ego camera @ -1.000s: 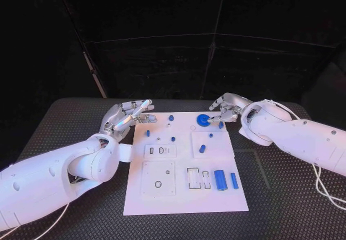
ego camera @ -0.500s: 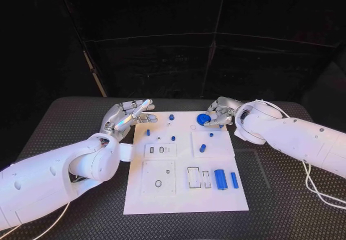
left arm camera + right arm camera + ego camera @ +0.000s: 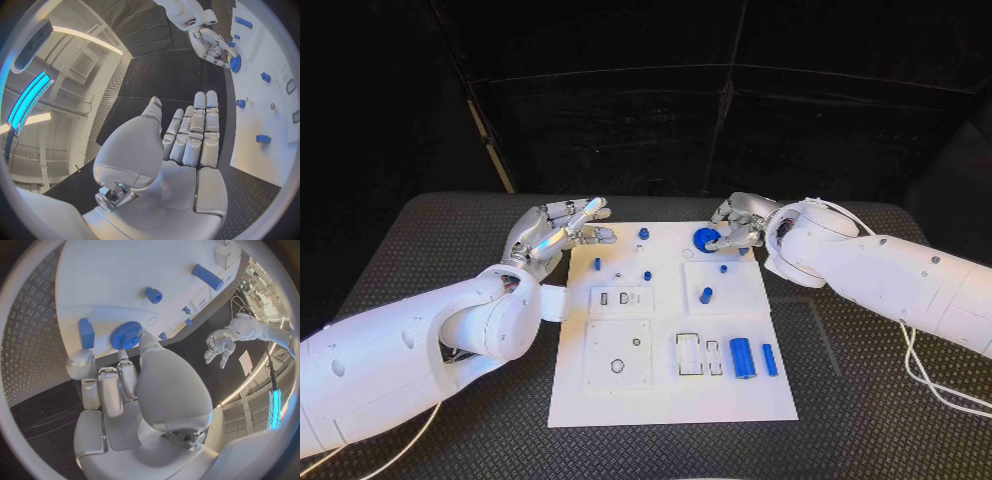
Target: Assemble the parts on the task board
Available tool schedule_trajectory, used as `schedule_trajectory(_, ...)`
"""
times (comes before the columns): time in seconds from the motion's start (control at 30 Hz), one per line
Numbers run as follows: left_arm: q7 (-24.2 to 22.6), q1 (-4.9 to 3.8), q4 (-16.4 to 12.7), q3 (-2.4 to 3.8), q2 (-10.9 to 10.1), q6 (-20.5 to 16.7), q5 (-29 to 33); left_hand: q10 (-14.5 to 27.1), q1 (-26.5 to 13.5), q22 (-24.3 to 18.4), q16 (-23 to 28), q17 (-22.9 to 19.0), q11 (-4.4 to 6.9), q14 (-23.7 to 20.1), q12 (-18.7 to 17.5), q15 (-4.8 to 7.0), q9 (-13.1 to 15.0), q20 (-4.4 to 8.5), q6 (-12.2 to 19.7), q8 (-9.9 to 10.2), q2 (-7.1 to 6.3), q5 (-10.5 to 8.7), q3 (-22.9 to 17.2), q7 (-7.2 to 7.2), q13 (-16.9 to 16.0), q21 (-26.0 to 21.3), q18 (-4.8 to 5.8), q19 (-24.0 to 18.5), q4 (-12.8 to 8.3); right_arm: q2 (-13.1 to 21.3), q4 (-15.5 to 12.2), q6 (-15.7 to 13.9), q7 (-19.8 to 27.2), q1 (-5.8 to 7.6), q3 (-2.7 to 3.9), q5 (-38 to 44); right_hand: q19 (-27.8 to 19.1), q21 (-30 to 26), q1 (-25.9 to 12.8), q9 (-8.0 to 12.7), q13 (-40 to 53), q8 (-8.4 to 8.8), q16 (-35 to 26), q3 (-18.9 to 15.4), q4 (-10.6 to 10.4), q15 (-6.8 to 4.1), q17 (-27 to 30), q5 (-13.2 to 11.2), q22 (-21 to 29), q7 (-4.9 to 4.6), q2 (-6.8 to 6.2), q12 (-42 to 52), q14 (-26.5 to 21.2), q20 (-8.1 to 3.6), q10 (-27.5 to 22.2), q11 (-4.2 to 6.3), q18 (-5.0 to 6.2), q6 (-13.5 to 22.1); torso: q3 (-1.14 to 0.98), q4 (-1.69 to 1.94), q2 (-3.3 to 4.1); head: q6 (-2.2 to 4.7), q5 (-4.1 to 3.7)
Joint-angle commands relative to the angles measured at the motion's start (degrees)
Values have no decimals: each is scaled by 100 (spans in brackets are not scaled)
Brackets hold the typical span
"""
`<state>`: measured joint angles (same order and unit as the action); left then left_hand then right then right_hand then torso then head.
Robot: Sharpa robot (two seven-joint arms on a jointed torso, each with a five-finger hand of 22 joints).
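Task board: white plate lying flat at the centre of the frame on the black textured worktop, long axis running from the lower edge toward the upper middle.

Blue gear: toothed disc at the upper right of the board, pinched between the fingertips of the right robot hand. In the right wrist view the gear sits at the fingertips, at the board surface, with a blue block just beside it. Whether the gear touches the board cannot be told.

Right robot hand: enters from the right of the frame, fingers clamped on the gear at the board's upper right corner.

Left robot hand: at the upper left, just beside the board's left edge, holding nothing. In the left wrist view its fingers lie straight and side by side, the thumb set apart, over the worktop next to the board.

Blue cylinder: lying in the lower right part of the board, with a slimmer blue bar just to its right.

Small blue pegs: one near the upper middle edge, one left of centre, one small, and an oblong one on the raised right-hand square.

White fixture blocks: recessed plates in the lower left half of the board, with slots and an oval hole.
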<state>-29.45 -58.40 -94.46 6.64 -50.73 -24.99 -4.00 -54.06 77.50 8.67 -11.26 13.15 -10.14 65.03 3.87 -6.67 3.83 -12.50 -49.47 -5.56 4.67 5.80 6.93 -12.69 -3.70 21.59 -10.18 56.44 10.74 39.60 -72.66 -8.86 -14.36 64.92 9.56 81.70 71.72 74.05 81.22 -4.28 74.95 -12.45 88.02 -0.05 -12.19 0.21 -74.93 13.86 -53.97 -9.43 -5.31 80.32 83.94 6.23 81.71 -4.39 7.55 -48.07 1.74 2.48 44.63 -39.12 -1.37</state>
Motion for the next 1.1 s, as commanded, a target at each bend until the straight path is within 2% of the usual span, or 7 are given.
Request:
schedule_trajectory(0.03,-21,-8,-2,6,9,75,-31,21,-14,-8,27,6,-32,-19,-22,-18,-9,-22,14,38,44,19,5,-60,7,10,-23,23,-17,-8,-30,-141,39,7,1,230,48,29,33,-1,191,-53,25,33,50,-13,-987,24,-36,9,71,76,501,0,70,4,-87,-102,0,-4,-3,4,-6)
schedule_trajectory(0.1,-20,-8,0,6,10,76,-31,21,-14,-8,27,6,-32,-19,-22,-18,-9,-22,14,38,44,19,5,-60,7,10,-23,23,-17,-10,-34,-154,38,7,1,291,57,45,61,-3,250,-79,30,46,83,-21,-1000,-3,-59,23,103,117,504,-7,100,15,-91,-165,2,-2,-2,2,-11)
schedule_trajectory(0.2,-15,-8,1,6,11,81,-31,21,-14,-8,27,6,-32,-19,-22,-18,-9,-22,14,38,44,19,5,-60,7,10,-23,23,-17,-15,-40,-161,24,7,1,434,77,76,141,0,370,-120,41,109,166,-40,-1028,-239,-109,46,168,198,509,-24,161,37,-99,-289,0,-1,2,1,-13)
schedule_trajectory(0.27,-7,-8,2,6,12,87,-31,21,-14,-8,27,6,-32,-19,-22,-18,-9,-22,14,38,44,19,5,-60,7,10,-23,23,-17,-21,-41,-154,13,7,1,546,86,91,184,2,428,-135,46,152,211,-47,-1042,-301,-133,56,194,236,512,-31,192,46,-103,-347,2,1,-1,-4,-15)
schedule_trajectory(0.47,16,-8,3,6,10,105,-31,39,-17,-13,42,21,-35,-22,-27,-21,-10,-25,27,56,47,18,14,-62,8,5,-23,19,-20,-59,-41,-112,-28,6,1,892,118,136,324,21,524,-138,62,272,381,-66,-1086,-439,-217,76,203,296,520,-50,243,66,-118,-476,4,2,2,-16,-19)
schedule_trajectory(0.83,46,-8,3,6,11,124,-31,72,-26,-19,60,36,-45,-26,-34,-27,-13,-29,53,82,49,18,27,-74,10,0,-22,15,-20,-127,-52,105,-44,4,-1,1124,117,146,260,47,474,-72,59,282,411,-61,-1075,-497,-232,66,121,253,518,-49,203,57,-122,-440,2,3,0,-39,-21)
schedule_trajectory(1.1,54,-8,4,6,14,136,-31,90,-30,-22,68,44,-49,-27,-36,-30,-14,-31,82,95,51,18,32,-79,10,-3,-22,13,-21,-179,8,283,-71,3,-2,1144,108,151,125,51,443,-15,57,298,378,-51,-1069,-360,-237,59,67,219,516,-39,172,49,-122,-412,-3,2,4,-45,-10)
